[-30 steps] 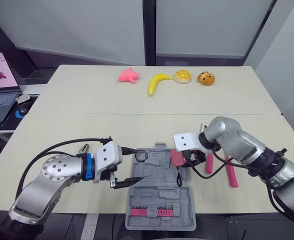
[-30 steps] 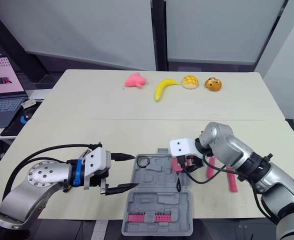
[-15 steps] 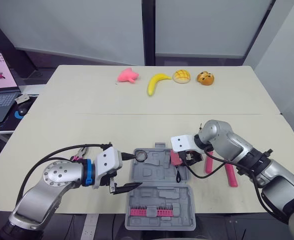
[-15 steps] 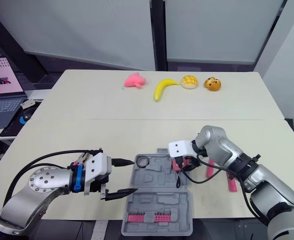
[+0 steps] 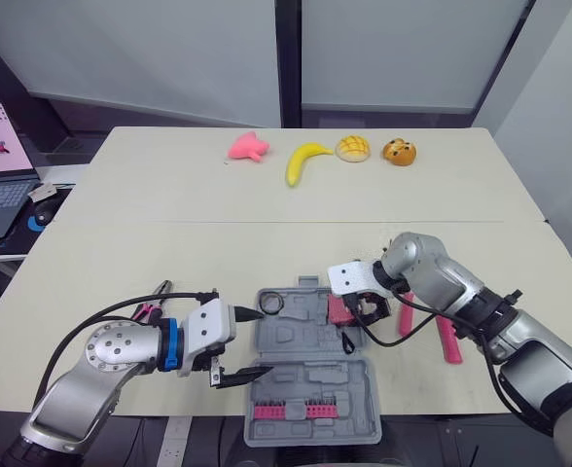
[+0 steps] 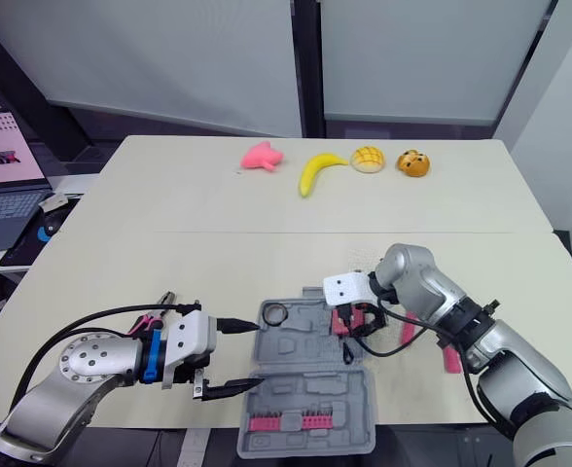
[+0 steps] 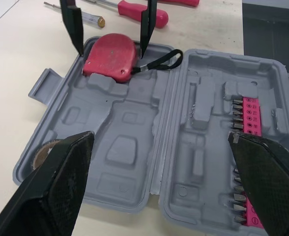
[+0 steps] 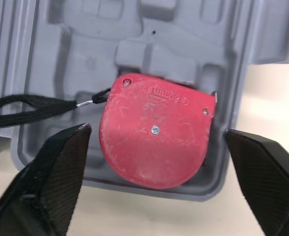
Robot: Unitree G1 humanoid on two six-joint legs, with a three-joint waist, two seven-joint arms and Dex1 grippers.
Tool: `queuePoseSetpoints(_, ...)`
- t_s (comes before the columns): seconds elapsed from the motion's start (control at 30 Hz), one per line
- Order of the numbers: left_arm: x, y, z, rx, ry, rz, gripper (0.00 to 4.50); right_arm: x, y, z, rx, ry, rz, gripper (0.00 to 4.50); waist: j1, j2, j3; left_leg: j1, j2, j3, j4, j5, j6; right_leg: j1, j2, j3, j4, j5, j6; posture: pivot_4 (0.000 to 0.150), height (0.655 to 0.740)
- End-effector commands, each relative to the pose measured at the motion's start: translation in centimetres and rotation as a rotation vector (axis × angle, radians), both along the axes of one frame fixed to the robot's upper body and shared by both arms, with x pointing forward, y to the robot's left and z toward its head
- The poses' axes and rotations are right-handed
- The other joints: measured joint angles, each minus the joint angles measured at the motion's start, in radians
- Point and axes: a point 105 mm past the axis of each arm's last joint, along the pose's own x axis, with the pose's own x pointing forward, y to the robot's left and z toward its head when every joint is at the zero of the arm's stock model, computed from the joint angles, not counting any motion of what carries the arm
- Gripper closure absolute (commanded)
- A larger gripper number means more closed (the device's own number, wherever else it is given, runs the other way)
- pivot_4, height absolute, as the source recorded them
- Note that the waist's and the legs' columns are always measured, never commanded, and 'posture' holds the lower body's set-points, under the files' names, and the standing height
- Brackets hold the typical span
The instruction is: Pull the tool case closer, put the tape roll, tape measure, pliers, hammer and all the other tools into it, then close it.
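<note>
Straddling red tape measure (image 8: 154, 147) in moulded case (image 7: 130, 152), right claw (image 8: 157, 129) seemingly released, left claw (image 5: 260, 342) spread.

Left arm (image 5: 77, 379): rounded silver metal shells, 1 flat round disc (image 5: 111, 351) at the elbow with small screw holes. Blue ring (image 5: 172, 347) at the wrist, then a white boxy block (image 5: 208, 329). Thin black cable (image 5: 106, 309) arcs over the forearm. Left gripper (image 5: 263, 341): 2 black tapering fingers (image 7: 56, 196), cross-hatched surface. Right arm (image 5: 446, 284): same silver shells, dark joint band (image 5: 490, 309), white wrist box (image 5: 349, 277), loose black cables (image 5: 388, 341). Right gripper (image 5: 366, 311): 2 black cross-hatched fingers (image 8: 51, 172).
</note>
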Motion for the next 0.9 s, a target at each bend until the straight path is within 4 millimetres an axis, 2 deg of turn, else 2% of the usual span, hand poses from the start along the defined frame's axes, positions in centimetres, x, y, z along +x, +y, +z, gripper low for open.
queuePoseSetpoints(0.03,-0.2,-0.1,0.2,-0.009,-0.014,-0.023,0.00,0.1,0.5,2.4,0.062,-0.042,0.013,0.06,0.000,0.000,0.000,0.000,0.000,0.000,0.000,0.000,0.000,0.000,0.000,0.000,0.000,0.000,0.000,0.150,0.7193)
queuePoseSetpoints(0.23,0.1,-0.1,0.8,-0.045,-0.006,-0.009,0.00,-0.6,-0.1,4.2,0.148,-0.057,0.043,0.06,0.002,0.000,0.000,0.000,0.000,0.000,0.000,0.000,0.000,0.000,0.000,0.000,0.000,0.000,0.000,0.150,0.7193)
queuePoseSetpoints(0.37,0.3,0.2,1.0,-0.053,0.001,-0.011,0.00,-1.0,-0.4,4.6,0.232,-0.064,0.036,0.06,0.001,0.000,0.000,0.000,0.000,0.000,0.000,0.000,0.000,0.000,0.000,0.000,0.000,0.000,0.000,0.150,0.7193)
queuePoseSetpoints(0.43,0.3,0.2,1.2,-0.059,0.009,-0.012,0.00,-1.3,-0.4,4.7,0.266,-0.059,0.035,0.43,0.001,0.000,0.000,0.000,0.000,0.000,0.000,0.000,0.000,0.000,0.000,0.000,0.000,0.000,0.000,0.150,0.7193)
queuePoseSetpoints(0.6,0.4,0.1,1.6,-0.073,0.023,-0.031,0.00,-2.0,-0.4,4.3,0.326,-0.049,0.015,1.87,0.001,0.000,0.000,0.000,0.000,0.000,0.000,0.000,0.000,0.001,0.000,0.000,0.000,0.000,0.000,0.150,0.7193)
queuePoseSetpoints(0.77,0.5,0.1,1.8,-0.069,0.023,-0.046,0.00,-2.3,-0.6,3.5,0.345,-0.043,-0.004,2.90,0.001,0.000,0.000,0.000,0.000,0.000,0.000,0.000,0.000,0.001,0.000,0.000,0.000,0.000,0.000,0.150,0.7193)
queuePoseSetpoints(0.9,0.6,0.1,1.9,-0.065,0.022,-0.053,0.00,-2.1,-0.7,2.7,0.404,-0.054,-0.043,2.90,0.001,0.000,0.000,0.000,0.000,0.000,0.000,0.000,0.000,0.001,0.000,0.000,0.000,0.000,0.000,0.150,0.7193)
